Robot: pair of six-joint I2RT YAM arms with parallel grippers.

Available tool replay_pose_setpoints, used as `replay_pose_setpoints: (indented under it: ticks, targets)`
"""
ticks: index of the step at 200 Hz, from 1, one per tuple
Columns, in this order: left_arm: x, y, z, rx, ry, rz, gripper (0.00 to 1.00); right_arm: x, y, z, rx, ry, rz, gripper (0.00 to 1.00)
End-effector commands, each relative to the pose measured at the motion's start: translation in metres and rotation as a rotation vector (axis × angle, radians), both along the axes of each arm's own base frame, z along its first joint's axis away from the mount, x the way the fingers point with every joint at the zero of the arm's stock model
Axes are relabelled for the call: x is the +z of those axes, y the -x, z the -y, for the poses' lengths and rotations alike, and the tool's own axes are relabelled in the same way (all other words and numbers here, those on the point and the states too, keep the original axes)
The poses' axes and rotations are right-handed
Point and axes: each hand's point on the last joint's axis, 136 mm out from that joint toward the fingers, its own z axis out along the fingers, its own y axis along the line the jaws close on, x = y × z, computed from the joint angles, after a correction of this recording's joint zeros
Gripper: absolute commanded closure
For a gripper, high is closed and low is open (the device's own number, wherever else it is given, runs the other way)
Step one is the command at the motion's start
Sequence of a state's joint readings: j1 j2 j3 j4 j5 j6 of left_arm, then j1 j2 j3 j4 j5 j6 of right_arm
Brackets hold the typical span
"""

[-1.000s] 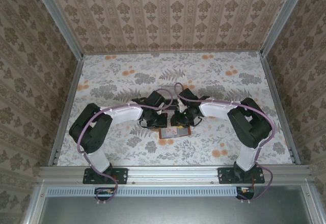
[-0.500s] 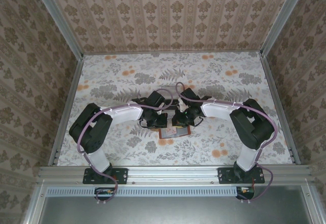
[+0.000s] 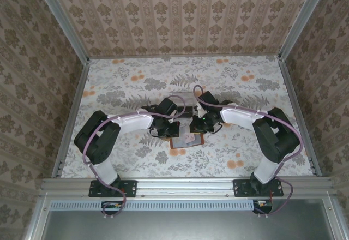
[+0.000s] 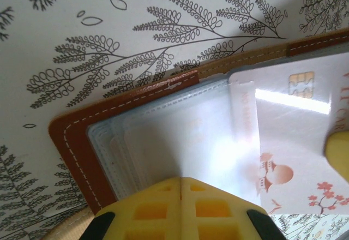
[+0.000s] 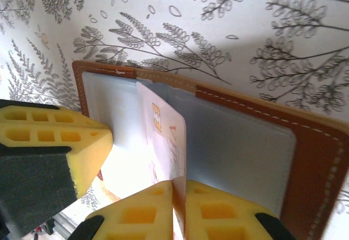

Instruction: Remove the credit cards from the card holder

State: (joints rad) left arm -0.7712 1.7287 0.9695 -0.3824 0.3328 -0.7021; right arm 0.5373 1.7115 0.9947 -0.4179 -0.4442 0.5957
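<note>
Right fingers (image 5: 136, 214) clenched on near edge of one credit card (image 5: 163, 142). Card stands on edge, long axis running away from fingers; unclear whether far end is free of pocket. Left fingers (image 4: 155, 210) clenched empty, pinning open card holder (image 4: 73, 142) to table (image 4: 54, 33). Likely pull: back toward right arm.

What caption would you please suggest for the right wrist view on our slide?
Right gripper shut on a chip card tilted up from the open brown card holder on the floral tabletop.
</note>
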Motion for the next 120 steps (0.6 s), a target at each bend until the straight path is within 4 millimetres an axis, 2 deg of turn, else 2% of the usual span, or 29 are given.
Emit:
replay_pose_setpoints:
  ticks: [1,40,120]
  targets:
    - [-0.019,0.012,-0.023,-0.011,-0.12,-0.042,0.97,0.001,0.003,0.016,-0.004,0.075,0.01,0.87]
    - [-0.015,0.01,-0.022,-0.008,-0.116,-0.031,0.97,0.005,0.003,0.017,-0.006,0.074,0.018,0.86]
    - [-0.007,0.008,-0.022,-0.005,-0.11,-0.013,0.97,0.011,0.004,0.002,0.002,-0.007,0.006,0.85]
